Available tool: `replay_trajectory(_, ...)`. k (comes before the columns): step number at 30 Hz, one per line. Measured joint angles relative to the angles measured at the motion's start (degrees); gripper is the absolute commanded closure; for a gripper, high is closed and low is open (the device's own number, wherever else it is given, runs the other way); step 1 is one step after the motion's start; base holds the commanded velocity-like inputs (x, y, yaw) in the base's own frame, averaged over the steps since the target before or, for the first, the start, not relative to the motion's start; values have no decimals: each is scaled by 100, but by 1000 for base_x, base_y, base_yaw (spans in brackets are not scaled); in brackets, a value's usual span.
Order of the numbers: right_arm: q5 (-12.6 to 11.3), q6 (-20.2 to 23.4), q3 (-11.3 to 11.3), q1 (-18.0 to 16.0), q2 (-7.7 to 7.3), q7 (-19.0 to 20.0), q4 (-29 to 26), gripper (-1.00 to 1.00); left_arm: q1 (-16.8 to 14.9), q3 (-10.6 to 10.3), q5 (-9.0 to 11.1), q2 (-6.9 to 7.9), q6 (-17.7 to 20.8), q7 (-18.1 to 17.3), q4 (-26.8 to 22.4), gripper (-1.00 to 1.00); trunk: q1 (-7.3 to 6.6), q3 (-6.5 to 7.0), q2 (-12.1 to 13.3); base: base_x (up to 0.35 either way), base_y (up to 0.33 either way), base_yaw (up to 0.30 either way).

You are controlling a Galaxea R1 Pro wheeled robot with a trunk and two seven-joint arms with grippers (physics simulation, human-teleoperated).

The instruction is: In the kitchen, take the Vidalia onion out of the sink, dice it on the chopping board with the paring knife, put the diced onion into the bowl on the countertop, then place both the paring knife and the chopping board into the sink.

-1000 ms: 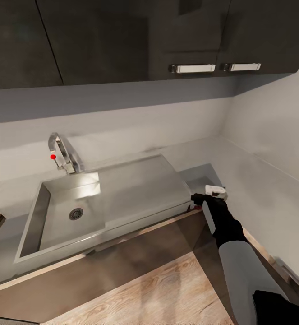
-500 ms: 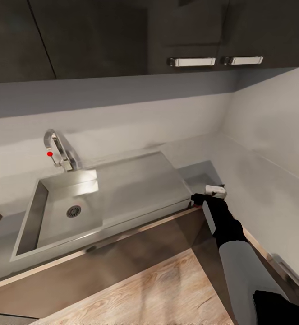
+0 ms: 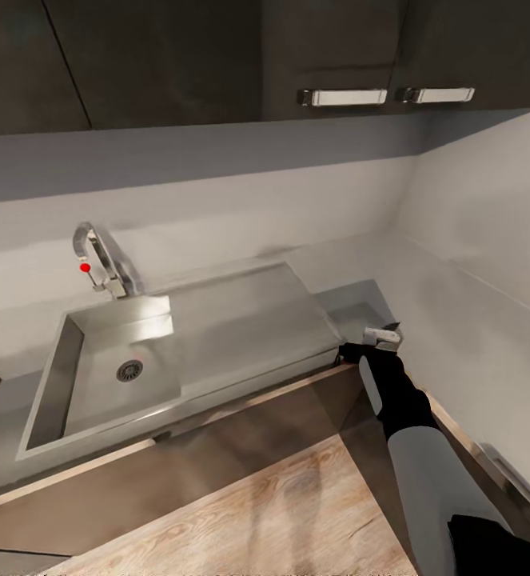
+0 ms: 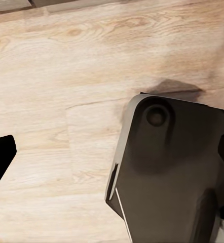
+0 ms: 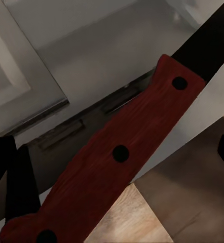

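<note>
The sink [image 3: 177, 352] sits at nine o'clock of the right gripper [image 3: 380, 340], basin bare. The gripper is open around the knife [image 5: 112, 162] at its red handle — light, stiff, sharp-bladed; the handle is the safe hold.

Dark glossy wall cupboards [image 3: 217, 56] overhead, fitted with two silver bar handles [image 3: 343, 97]. Plain pale-grey walls [image 3: 217, 200] meeting in a corner at right. Pale wood-grain plank floor [image 3: 280, 520] below, softly and evenly lit.

Sink set in the countertop, tap behind it.
Sink [image 3: 97, 376] lies left in countertop [image 3: 424, 296]; tap [image 3: 97, 260] behind; right gripper [image 3: 372, 342] just right of the drainboard [image 3: 249, 320].
</note>
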Motion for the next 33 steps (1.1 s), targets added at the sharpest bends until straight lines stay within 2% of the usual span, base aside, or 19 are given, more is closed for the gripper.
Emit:
replay_trajectory(14,-48,-17,7,-2,3,7,-173,-100,0,2,2,0,0,0,3,-100,-2,-121,-3,0,0,0)
replay_trajectory(28,-40,-17,10,-2,3,4,-188,-100,0,2,1,0,0,0,3,-100,-2,-131,-3,0,0,0)
replay_trajectory(29,-40,-17,10,-2,3,4,-188,100,0,3,1,0,0,0,3,-100,-2,-131,-3,0,0,0)
replay_trajectory(33,-53,-20,10,-2,4,5,-186,100,0,2,0,0,0,0,0,-100,-2,-130,-3,0,0,0)
